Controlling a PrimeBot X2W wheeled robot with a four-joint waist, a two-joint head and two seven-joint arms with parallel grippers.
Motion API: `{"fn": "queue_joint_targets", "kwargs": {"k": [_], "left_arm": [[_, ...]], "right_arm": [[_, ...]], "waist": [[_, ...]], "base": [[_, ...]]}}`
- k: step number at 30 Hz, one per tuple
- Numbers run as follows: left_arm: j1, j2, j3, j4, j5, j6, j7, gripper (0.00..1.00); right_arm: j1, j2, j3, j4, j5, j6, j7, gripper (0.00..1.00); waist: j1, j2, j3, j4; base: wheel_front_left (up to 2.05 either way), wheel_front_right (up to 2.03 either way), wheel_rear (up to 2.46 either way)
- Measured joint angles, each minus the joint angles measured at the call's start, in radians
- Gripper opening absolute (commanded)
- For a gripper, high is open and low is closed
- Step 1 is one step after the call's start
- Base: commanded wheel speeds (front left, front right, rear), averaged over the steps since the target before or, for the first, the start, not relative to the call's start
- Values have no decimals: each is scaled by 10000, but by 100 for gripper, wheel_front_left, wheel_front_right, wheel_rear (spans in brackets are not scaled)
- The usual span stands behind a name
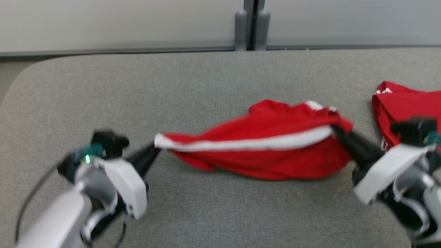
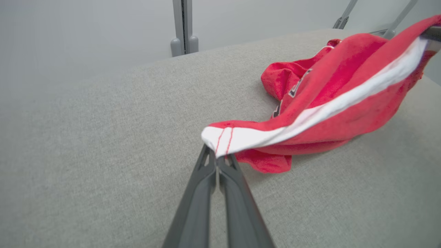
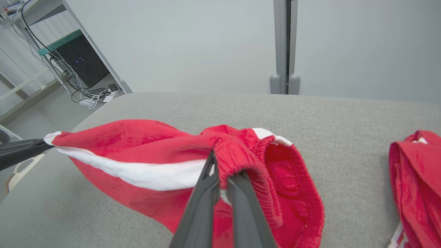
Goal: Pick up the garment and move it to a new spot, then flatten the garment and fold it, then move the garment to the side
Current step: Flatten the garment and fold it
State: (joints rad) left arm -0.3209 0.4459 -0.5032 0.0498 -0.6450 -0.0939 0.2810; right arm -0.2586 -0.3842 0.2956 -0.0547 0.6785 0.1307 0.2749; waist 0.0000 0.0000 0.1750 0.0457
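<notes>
Now the red garment [image 1: 268,151] hangs stretched over the middle of the grey counter [image 1: 206,82] — left claw [image 1: 154,148] clamped on its white-striped hem, right claw [image 1: 334,129] clamped on the waistband — pull evenly and lower both ends together so it lands flat

Grey table [image 1: 220,213] bears red garment [image 1: 268,151] and second garment [image 1: 403,103].

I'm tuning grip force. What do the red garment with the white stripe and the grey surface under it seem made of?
The red garment with the white stripe looks like soft matte knit, perhaps fleece: fuzzy, sagging, gathered waistband. The grey surface looks like matte woven upholstery: fine speckled weave.
</notes>
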Motion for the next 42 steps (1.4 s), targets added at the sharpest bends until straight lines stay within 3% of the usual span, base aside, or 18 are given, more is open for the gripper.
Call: {"fn": "queue_joint_targets", "kwargs": {"k": [9, 17, 24, 32, 38, 42], "left_arm": [[-5860, 188, -19, 1751, -203, -332, 1471, 0], [-10650, 205, -635, 3940, -228, -360, 683, 0], [-13102, 190, -1181, 5664, -207, -360, -407, 0], [-13162, -50, -2073, 6824, -838, -360, -949, 0], [-10822, -228, -2798, 7676, -1634, -362, -535, 0], [-9128, 159, -3419, 7354, -2015, -370, -357, 0]], "right_arm": [[-5720, -683, 968, 1576, 988, 0, -173, 0], [-10498, -612, 2109, 3684, 1695, 0, -1547, 0], [-12943, -552, 3196, 5288, 2029, 0, -2863, 0], [-13174, -594, 4819, 6334, 2794, 0, -3298, 0], [-11139, -846, 6539, 6546, 3651, 2, -3622, 0], [-9637, -1124, 7549, 6230, 4293, 4, -3672, 0]], "waist": [[0, 0, 1830, -15], [0, 0, 3452, -72], [0, 0, 3985, -139], [0, 0, 3725, -97], [0, 0, 3035, -26], [0, 0, 2331, -22]], "base": [[0, 0, 0], [0, 0, 0], [0, 0, 0], [0, 0, 0], [0, 0, 0], [0, 0, 0]]}}
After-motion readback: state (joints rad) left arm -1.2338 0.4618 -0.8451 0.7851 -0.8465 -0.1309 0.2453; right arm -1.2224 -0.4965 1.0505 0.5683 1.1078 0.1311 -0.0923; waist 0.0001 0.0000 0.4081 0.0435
